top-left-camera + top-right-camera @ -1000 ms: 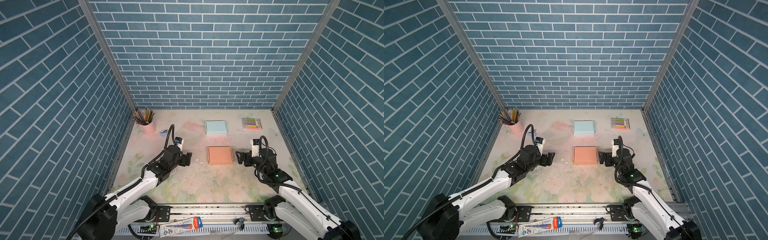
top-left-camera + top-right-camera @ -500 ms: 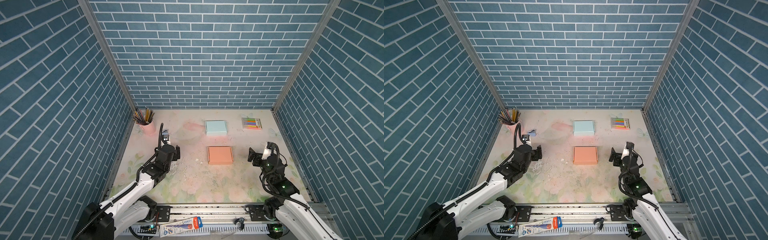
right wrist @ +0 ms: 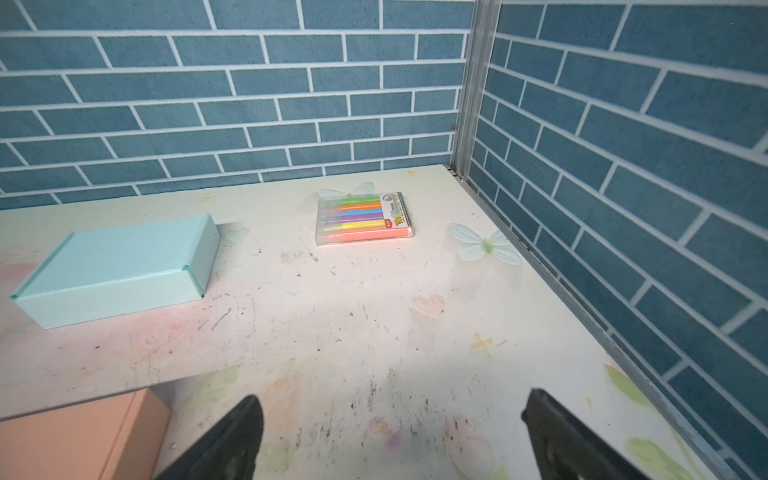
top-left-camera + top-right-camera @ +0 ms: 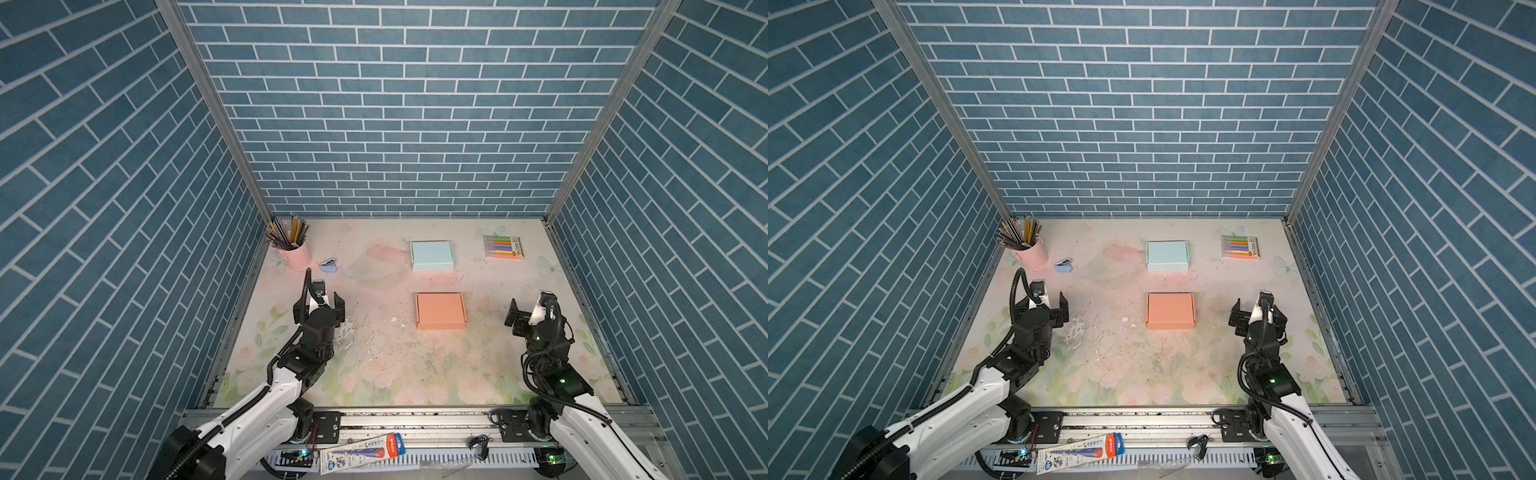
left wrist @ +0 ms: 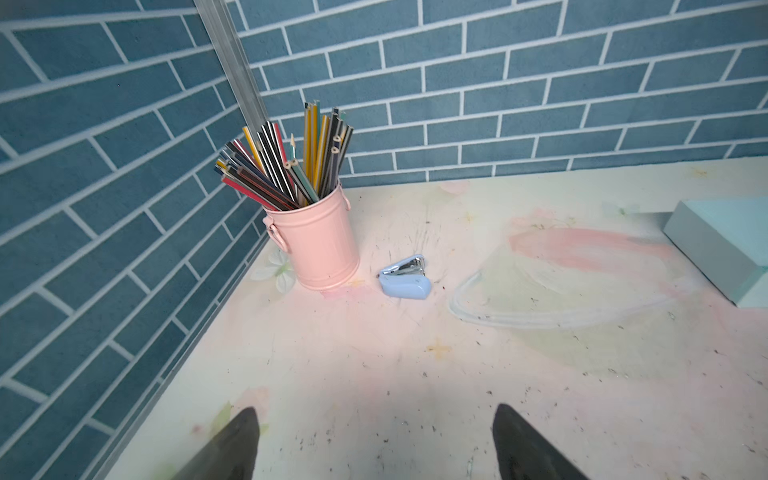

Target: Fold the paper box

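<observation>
The left gripper point(image 4: 319, 306) and the right gripper point(image 4: 531, 308) both gape wide, holding nothing. In the wrist views only their dark, blurred fingertips point(image 5: 237, 449) show, cut off by the frame edge. Between the arms and apart from both, the orange box point(image 4: 440, 310) lies flat and closed, a matte card rectangle. The right wrist view crops it to one corner. The table point(image 4: 374, 374) under it is scuffed and floral.
</observation>
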